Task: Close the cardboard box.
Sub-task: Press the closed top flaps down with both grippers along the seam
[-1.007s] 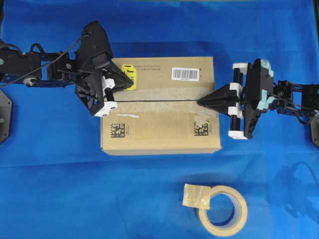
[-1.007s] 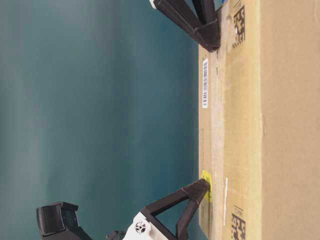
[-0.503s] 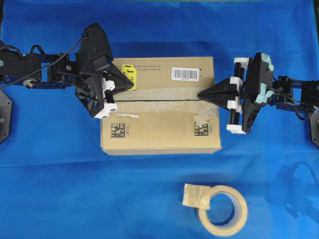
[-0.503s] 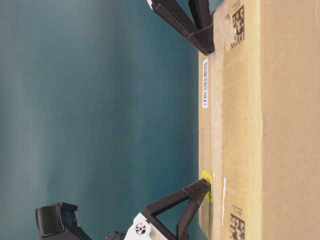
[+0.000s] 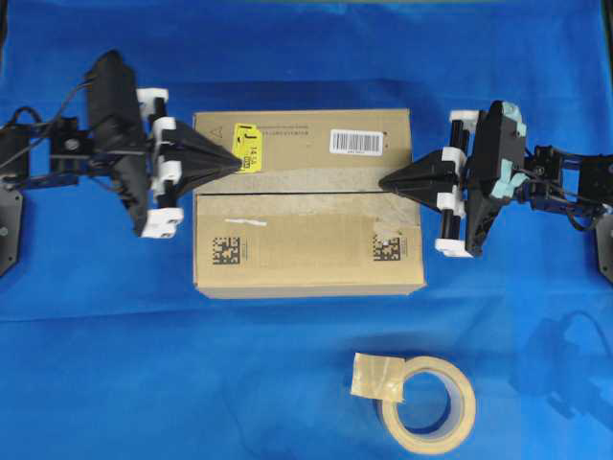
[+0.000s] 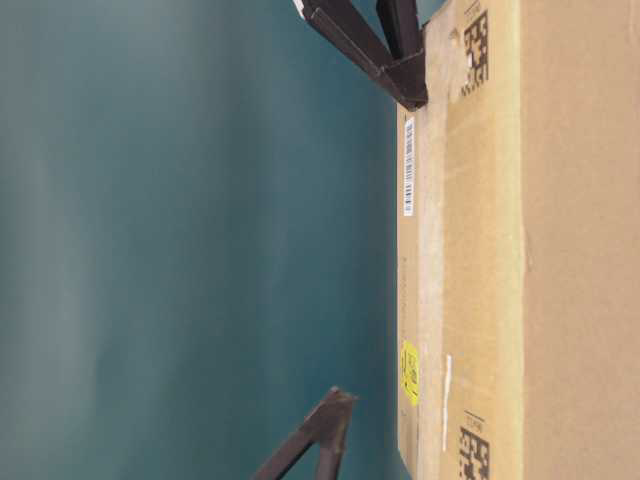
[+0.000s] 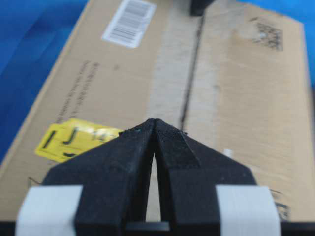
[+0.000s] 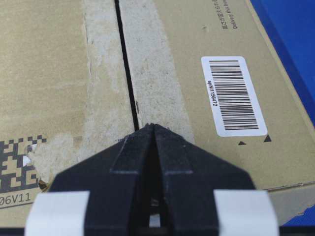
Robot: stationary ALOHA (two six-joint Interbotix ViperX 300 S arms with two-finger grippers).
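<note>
The cardboard box [image 5: 306, 235] lies in the middle of the blue table with its top flaps down flat, meeting at a centre seam with old tape marks. It carries a barcode label [image 5: 356, 142], a yellow sticker [image 5: 247, 147] and square data-matrix codes. My left gripper [image 5: 236, 164] is shut and empty, its tip over the box's left end by the yellow sticker; it also shows in the left wrist view [image 7: 154, 120]. My right gripper [image 5: 383, 181] is shut and empty, its tip on the seam at the box's right end, as in the right wrist view [image 8: 153, 126].
A roll of beige tape [image 5: 426, 404] with a loose end lies on the blue cloth in front of the box, right of centre. In the table-level view the box [image 6: 520, 250] fills the right side, with the right gripper's fingers [image 6: 385, 50] at its top.
My left arm has drawn back to the left and levelled out, its tip now near the box's left edge. My right gripper has stayed at the seam.
</note>
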